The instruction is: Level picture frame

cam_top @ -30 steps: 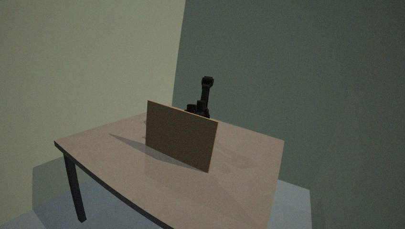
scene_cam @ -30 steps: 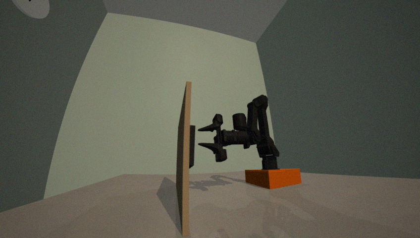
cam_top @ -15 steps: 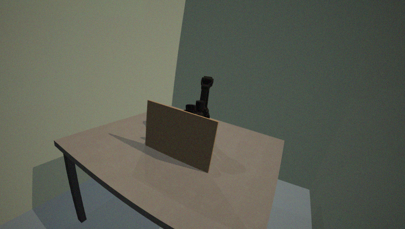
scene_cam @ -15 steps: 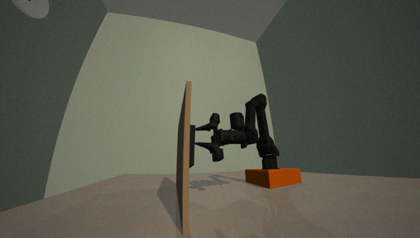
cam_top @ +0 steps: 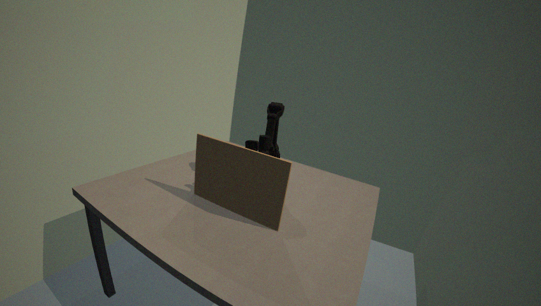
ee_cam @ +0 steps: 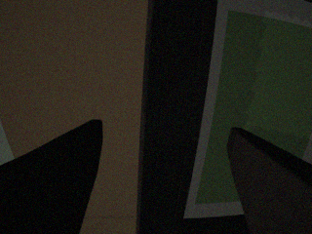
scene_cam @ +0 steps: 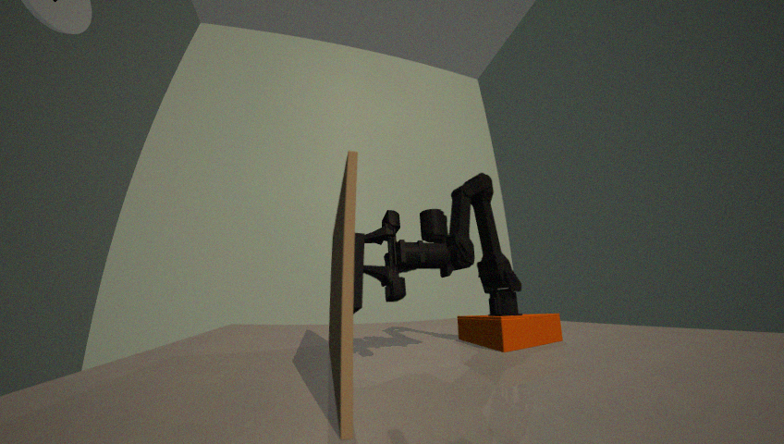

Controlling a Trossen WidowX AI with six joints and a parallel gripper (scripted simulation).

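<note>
Picture frame [scene_cam: 358,275]: hidden behind the board [cam_top: 242,182] in the top view; edge-on in the exterior view, so its tilt cannot be read; cut off by the top and right edges in the wrist view [ee_cam: 175,124].
Wall screw: hidden in every view, by the board in the top view.
Hand [scene_cam: 369,253]: hidden by the board in the top view; whether its fingertips touch the frame cannot be told.
Arm base [scene_cam: 542,321]: hidden by the board in the top view.
Tabletop [cam_top: 322,227]: near edge cut off by the bottom of the top view.
</note>
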